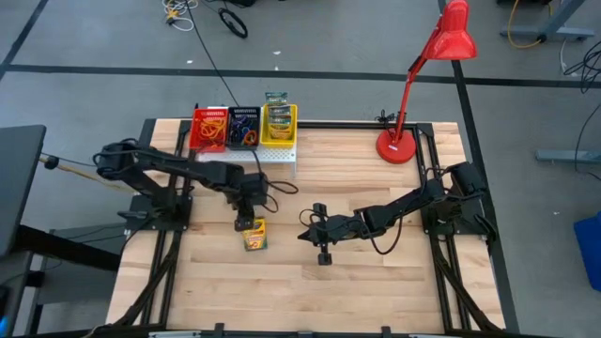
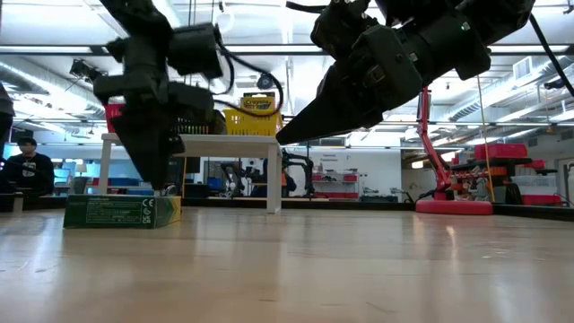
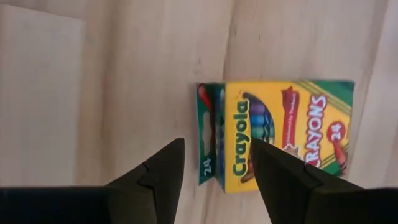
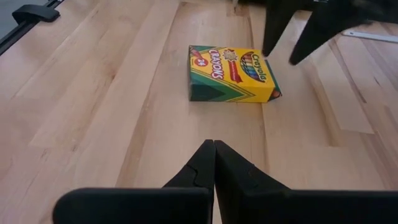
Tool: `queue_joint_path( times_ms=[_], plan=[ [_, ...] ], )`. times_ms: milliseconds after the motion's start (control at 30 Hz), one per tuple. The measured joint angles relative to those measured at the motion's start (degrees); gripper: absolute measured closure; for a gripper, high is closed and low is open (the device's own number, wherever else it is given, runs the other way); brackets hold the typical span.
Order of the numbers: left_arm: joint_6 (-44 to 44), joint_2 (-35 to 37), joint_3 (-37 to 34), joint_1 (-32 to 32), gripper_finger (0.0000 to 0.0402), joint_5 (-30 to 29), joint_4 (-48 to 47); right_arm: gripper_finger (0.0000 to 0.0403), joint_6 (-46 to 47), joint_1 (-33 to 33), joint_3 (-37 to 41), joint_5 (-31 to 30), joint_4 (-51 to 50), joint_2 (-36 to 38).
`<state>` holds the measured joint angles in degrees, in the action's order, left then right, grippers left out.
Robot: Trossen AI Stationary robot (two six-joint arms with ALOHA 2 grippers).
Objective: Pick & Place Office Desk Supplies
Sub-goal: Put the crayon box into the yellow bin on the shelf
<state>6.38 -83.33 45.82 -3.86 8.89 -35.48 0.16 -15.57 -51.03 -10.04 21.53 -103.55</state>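
Observation:
A yellow-and-green crayon box (image 1: pixel 254 236) lies flat on the table, also visible in the low view (image 2: pixel 121 211) and in the right wrist view (image 4: pixel 231 74). My left gripper (image 3: pixel 214 165) is open and points down just above one end of the box (image 3: pixel 280 130). One finger is over the box's printed face, the other over bare wood past its green end. My right gripper (image 4: pixel 214 149) is shut and hovers to the right of the box (image 1: pixel 307 234), pointing toward it.
At the far edge a white stand (image 1: pixel 278 156) carries a red bin of rubber bands (image 1: pixel 208 130), a dark bin of elastic loops (image 1: pixel 243 129) and a yellow bin of crayon boxes (image 1: pixel 279 122). A red desk lamp (image 1: pixel 398 146) stands far right. Bare wood lies near.

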Motion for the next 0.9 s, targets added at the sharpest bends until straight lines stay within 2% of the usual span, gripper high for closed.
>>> queue_joint_path(
  times_ms=[167,267,533,600,700,900],
  plan=[
    [-1.1,-4.7,0.0,0.1,0.0223,6.0,3.7,0.0397,0.0,0.0,0.0,0.0,-1.1,0.0],
    [-1.4,-7.0,0.0,0.1,0.0242,6.6,3.8,0.0397,0.0,0.0,0.0,0.0,-1.2,0.0],
    [-3.0,-7.5,0.2,0.1,0.0333,6.8,3.8,0.0397,0.0,0.0,0.0,-0.1,-1.3,0.0],
    [-3.7,-6.4,0.1,0.3,0.0358,5.0,3.5,0.0397,-0.1,0.0,0.0,-0.2,-1.3,0.0],
    [-3.9,-4.0,1.0,1.3,0.0391,-2.1,-0.1,0.0397,-0.1,0.0,0.0,-0.2,-1.3,0.0],
    [-0.7,-0.4,2.4,5.7,0.0397,-9.7,-3.6,0.0397,-0.1,0.0,0.0,-0.2,-1.6,0.0]
  ],
)
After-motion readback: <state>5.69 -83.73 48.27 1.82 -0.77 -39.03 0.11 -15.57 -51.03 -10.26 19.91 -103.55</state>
